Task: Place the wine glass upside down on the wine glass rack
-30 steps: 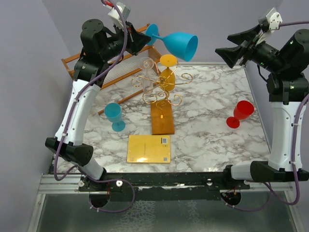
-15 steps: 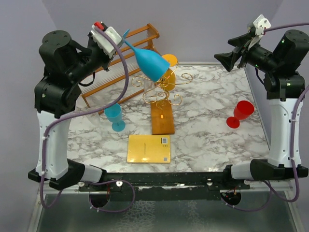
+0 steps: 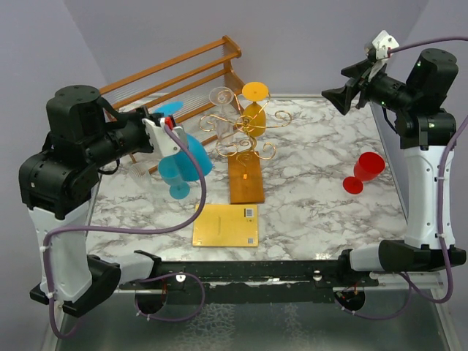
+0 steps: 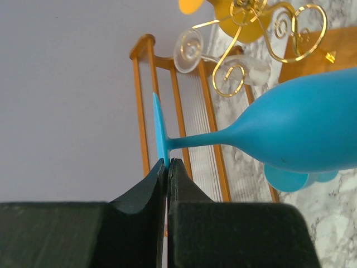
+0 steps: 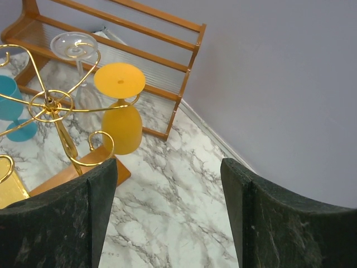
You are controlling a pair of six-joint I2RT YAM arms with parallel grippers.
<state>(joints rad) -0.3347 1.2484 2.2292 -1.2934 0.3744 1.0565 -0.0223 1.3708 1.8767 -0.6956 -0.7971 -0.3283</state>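
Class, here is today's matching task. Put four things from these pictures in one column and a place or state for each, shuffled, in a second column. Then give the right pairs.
Things
1. red glass
2. yellow glass
3. yellow card
4. left gripper

Places or states
A. lies flat on the table, near its front edge
B. hangs upside down on the gold wire rack
C. stands upright on the right side of the table
D. shut on the foot of a blue glass

Pairs: 1-C, 2-B, 3-A, 4-D
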